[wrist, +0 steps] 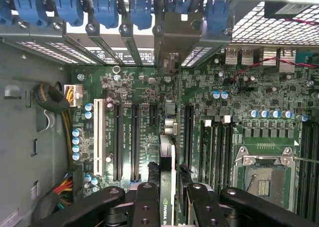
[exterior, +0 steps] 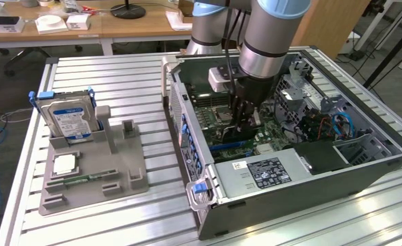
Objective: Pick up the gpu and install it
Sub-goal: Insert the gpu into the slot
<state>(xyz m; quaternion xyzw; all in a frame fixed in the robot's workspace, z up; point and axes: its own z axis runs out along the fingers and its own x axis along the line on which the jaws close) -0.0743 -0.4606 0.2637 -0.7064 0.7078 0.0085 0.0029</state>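
Robot arm reaches straight down into an open computer case (exterior: pixel 364 169) lying on its side on a slatted metal table (exterior: pixel 119 72). The gripper (exterior: pixel 244 120) sits low inside the case, just above the green motherboard (exterior: pixel 211 110).

From the wrist view, the gripper (wrist: pixel 167 197) is pinching the gpu (wrist: pixel 167 187), a thin black card held edge-on between the two black fingers (wrist: pixel 144 207). The card stands upright, its long edge pointing down at the board, prob. so its contacts can meet a slot squarely. Its metal bracket (wrist: pixel 174 38) points toward the row of blue clips (wrist: pixel 104 10) at the case's rear wall, where card brackets line up with the back openings. Long black slots (wrist: pixel 134 142) lie just beside the card; whether the card's edge is already in one can't be told, as the card hides it. The empty processor socket (wrist: pixel 261 179) lies well apart from the card.

In the exterior view, to the left of the case, a grey holder tray (exterior: pixel 91 179) carries a hard drive (exterior: pixel 67 120) standing upright w/ blue-white label, plus a small green memory stick (exterior: pixel 84 179) lying flat. Desks w/ clutter sit at the far side.
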